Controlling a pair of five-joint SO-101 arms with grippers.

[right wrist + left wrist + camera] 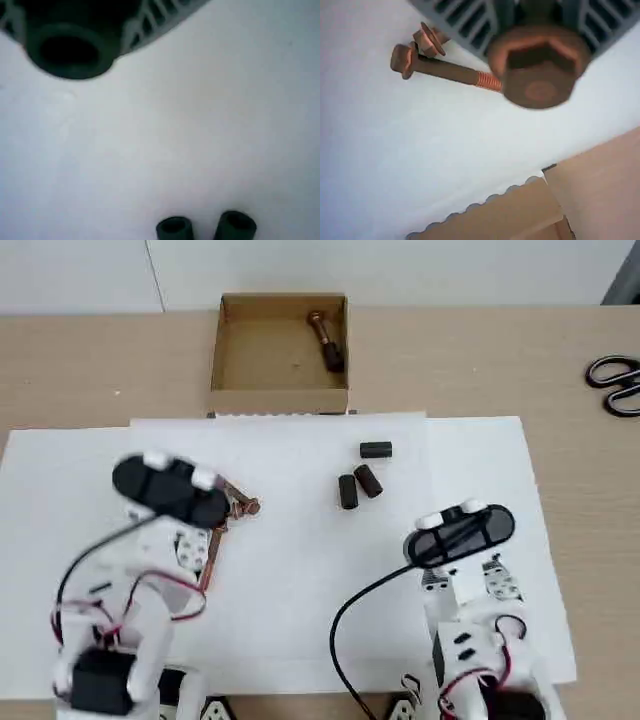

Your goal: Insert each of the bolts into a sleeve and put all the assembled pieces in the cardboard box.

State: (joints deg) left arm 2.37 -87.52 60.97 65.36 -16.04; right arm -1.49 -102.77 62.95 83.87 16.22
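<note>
Left gripper (536,22): jaws closed on the held bolt (538,67), hex head facing the wrist camera, shank running away between the jaws. Long loose bolt (437,69) lies flat on the paper sheet (445,150) just beyond the jaw tips, its threaded end seeming to pass behind the held head; contact unclear. Another long loose bolt (426,39) is right beside the first one's head, looks to be touching it. Past the jaws the scalloped paper edge meets the cardboard box (510,215) wall, bare table (605,175) next to it. Right gripper (75,17): jaws clamped on the held sleeve (67,50), open bore facing the wrist camera. Loose sleeves (172,229) lie on the paper well ahead of these jaws, two side by side, apart, not touching. High view: three loose sleeves on the paper ahead of the right arm, between its jaws and the box, one nearer the box, two close together. Assembled piece (327,340), bolt in sleeve, lies inside the box toward its right wall, well beyond both sets of jaws. Scissors (615,385) on the table far off to the right of the right jaws.
</note>
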